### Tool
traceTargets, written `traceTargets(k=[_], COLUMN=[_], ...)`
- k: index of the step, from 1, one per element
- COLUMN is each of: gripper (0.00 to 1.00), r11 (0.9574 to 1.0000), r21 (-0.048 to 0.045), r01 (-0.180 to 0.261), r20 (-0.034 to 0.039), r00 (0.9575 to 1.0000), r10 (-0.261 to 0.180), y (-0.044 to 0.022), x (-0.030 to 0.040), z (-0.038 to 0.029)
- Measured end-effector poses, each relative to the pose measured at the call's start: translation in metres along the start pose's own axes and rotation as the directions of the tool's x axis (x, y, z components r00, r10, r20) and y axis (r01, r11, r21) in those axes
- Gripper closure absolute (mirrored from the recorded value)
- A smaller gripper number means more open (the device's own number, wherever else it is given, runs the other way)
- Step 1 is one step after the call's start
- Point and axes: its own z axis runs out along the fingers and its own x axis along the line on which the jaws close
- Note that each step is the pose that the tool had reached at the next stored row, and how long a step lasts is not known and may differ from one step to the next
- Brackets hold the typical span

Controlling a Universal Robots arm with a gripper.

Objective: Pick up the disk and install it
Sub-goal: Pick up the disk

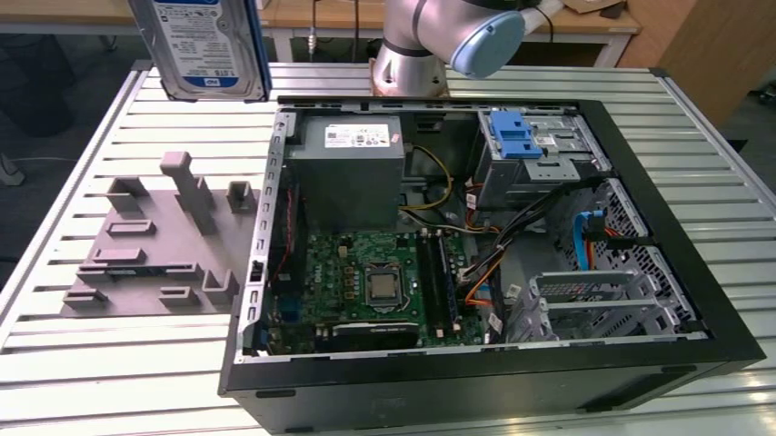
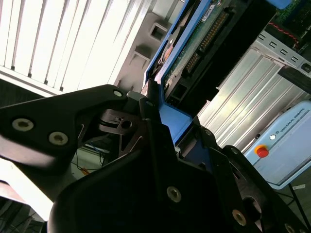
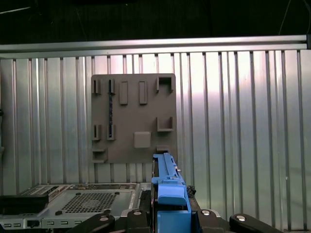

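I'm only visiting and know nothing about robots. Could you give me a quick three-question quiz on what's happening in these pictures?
1. True or false: the disk is already seated inside the computer case.
2. What is the gripper holding? A) the disk, by its blue carrier; B) a loose cable; C) nothing.
3. Fill in: in the exterior view, the grey fixture plate lies on the table on the case's ___ side (the exterior view's left or right).

Key: 1. False, it is held up outside the case. 2. A. 3. Left.
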Motion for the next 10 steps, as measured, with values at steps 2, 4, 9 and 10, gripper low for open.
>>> traceTargets(k=[2, 4, 9, 10], gripper=[0.64, 0.64, 0.64, 0.64], r11=[1.0, 1.0, 1.0, 1.0], r21=[0.0, 0.0001, 0.0001, 0.0], r01=[0.0, 0.0, 0.0, 0.0], r20=[0.0, 0.0, 0.0, 0.0], r00=[1.0, 1.0, 1.0, 1.0], r10=[0.0, 0.0, 0.0, 0.0], y=[-0.0004, -0.0009, -0.0019, -0.0021], x=[0.0, 0.0, -0.0001, -0.0001], z=[0.0, 0.0, 0.0, 0.0])
